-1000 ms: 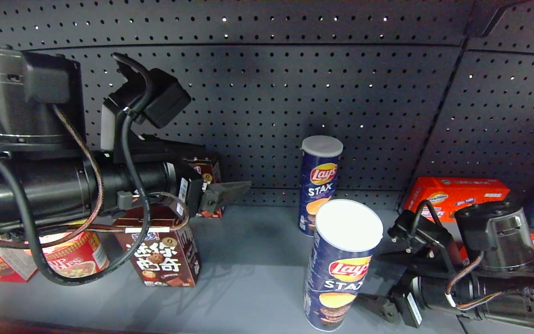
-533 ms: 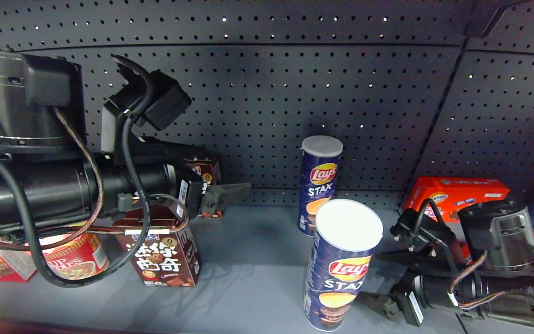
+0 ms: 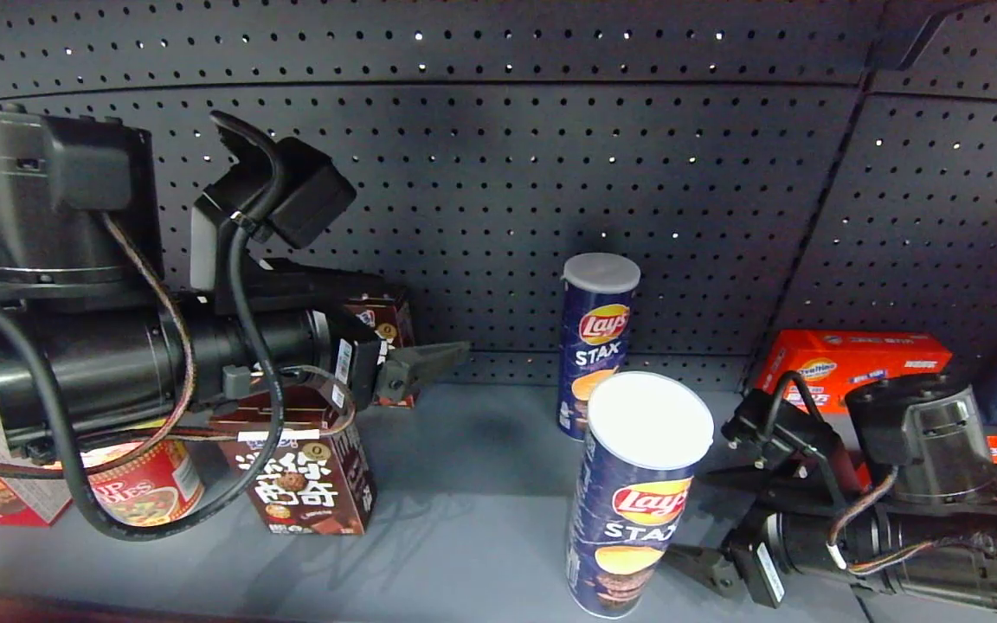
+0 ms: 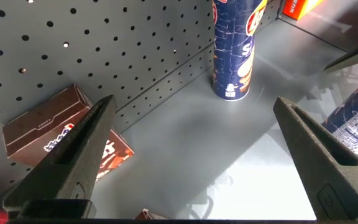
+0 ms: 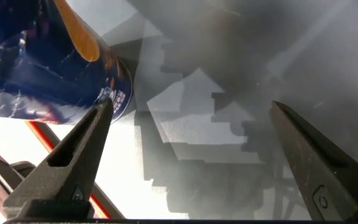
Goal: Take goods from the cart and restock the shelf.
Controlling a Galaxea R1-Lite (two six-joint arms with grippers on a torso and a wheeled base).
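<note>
My right gripper (image 5: 191,107) is spread wide and empty, low beside the base of the front chip can (image 3: 641,493), which stands upright on the shelf (image 3: 464,484); one finger may be touching it. My left gripper (image 4: 194,106), jaws also apart, hangs above the shelf near the chocolate box (image 3: 312,484).

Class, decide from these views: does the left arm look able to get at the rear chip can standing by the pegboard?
Probably yes. The left end effector is open and faces the rear chip can across bare shelf; the front chip can stands off that line.
</note>
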